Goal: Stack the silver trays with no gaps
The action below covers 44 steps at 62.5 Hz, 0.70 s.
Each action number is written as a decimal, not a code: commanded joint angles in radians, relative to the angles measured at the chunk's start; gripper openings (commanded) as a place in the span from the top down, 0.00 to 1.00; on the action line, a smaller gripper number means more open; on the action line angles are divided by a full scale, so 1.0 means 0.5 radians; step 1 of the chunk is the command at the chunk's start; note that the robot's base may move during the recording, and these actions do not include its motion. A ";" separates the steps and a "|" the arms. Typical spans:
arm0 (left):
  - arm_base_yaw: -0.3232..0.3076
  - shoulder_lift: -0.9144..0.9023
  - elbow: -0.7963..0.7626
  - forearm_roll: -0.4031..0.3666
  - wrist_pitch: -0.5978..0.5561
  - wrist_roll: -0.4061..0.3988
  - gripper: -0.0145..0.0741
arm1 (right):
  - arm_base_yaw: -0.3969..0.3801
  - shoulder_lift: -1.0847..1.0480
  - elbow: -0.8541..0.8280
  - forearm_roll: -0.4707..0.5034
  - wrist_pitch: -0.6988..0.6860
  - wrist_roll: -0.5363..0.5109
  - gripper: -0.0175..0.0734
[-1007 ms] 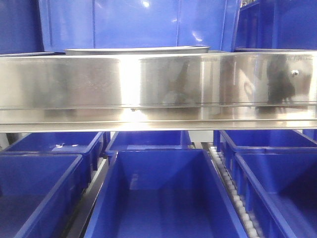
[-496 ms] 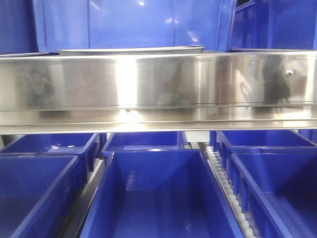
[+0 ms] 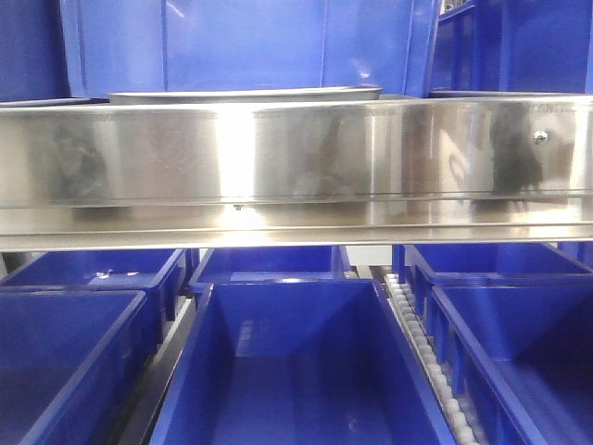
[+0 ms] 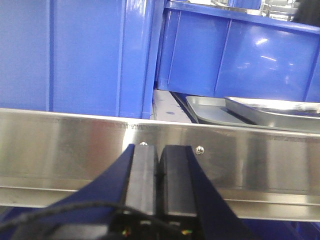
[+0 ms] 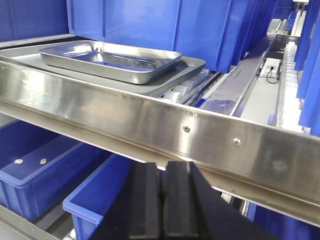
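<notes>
— Since both tools sit nearest the lens, start there: what are they doing?
— Left tool (image 4: 159, 165) and right tool (image 5: 161, 200) each have their black fingers pressed together with nothing between them, both low in front of the steel shelf band (image 5: 200, 135).
— And past that band?
— On the shelf, the upper silver tray (image 5: 110, 61) rests on the lower silver tray (image 5: 192, 64), within the other's rim, so they are nested. Blue bins (image 5: 165, 25) stand just behind them.
— How would they handle?
— My guess: thin sheet metal, stiff and light, slick enough to slide on each other. I would pinch the flat rim at a long edge, since the walls are shallow and sloped.
— Their look?
— Shallow rectangles, rounded corners, mirror-bright floors reflecting the blue. From the front view only a thin edge of the upper tray (image 3: 246, 94) shows above the band.
</notes>
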 commanded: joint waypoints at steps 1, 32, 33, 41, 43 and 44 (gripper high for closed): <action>-0.014 -0.032 -0.008 0.003 -0.187 -0.023 0.89 | -0.005 0.023 -0.057 -0.025 -0.191 -0.019 0.75; -0.014 -0.032 -0.008 -0.001 -0.187 -0.023 0.89 | -0.030 0.023 -0.022 -0.024 -0.189 -0.019 0.75; -0.014 -0.032 -0.008 -0.001 -0.187 -0.023 0.89 | -0.051 0.023 -0.013 -0.024 -0.189 -0.019 0.75; -0.014 -0.032 -0.008 -0.001 -0.187 -0.023 0.89 | -0.297 0.011 0.076 -0.005 -0.215 -0.019 0.75; -0.014 -0.032 -0.008 -0.001 -0.187 -0.023 0.89 | -0.382 -0.006 0.102 -0.005 -0.229 -0.019 0.75; -0.014 -0.032 -0.008 -0.001 -0.187 -0.023 0.89 | -0.418 -0.021 0.123 -0.003 -0.243 -0.019 0.75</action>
